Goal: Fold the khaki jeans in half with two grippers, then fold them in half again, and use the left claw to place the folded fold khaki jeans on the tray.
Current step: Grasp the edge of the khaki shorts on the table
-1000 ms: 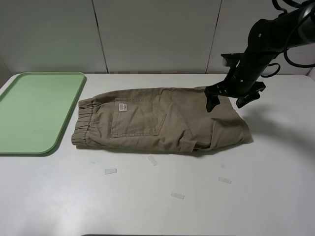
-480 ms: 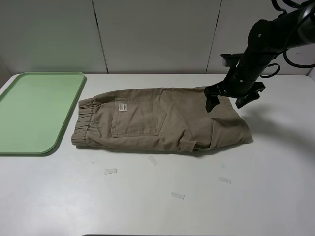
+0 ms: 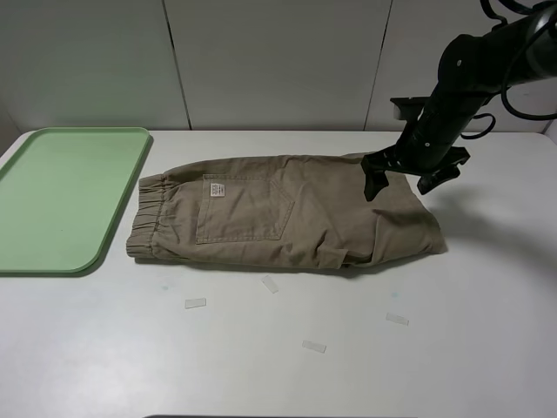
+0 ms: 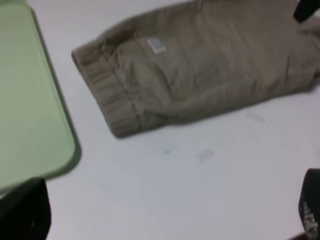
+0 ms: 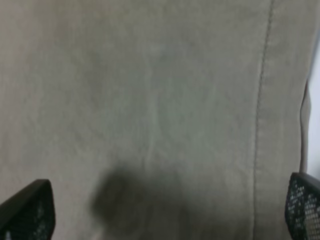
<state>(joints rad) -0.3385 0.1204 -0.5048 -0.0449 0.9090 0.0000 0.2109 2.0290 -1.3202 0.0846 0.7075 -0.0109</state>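
- The khaki jeans (image 3: 278, 213) lie flat on the white surface (image 3: 348, 366), with the waistband just beside the green tray (image 3: 52, 200) and the leg ends to the right.
- The right claw (image 3: 402, 183) hangs over the leg end, spread wide and holding nothing. The left claw (image 4: 167, 210) is also spread and empty, apart from the cloth.
- The fold toward the waistband looks to be the step in hand. Lower onto the hem edge, pinch every layer, and take the other hem corner with the left claw so the edge lifts level.

Tray (image 3: 61, 196) cut off at left edge — white label (image 3: 215, 190) print too small; right fingers (image 5: 25, 210) cropped at frame corners.
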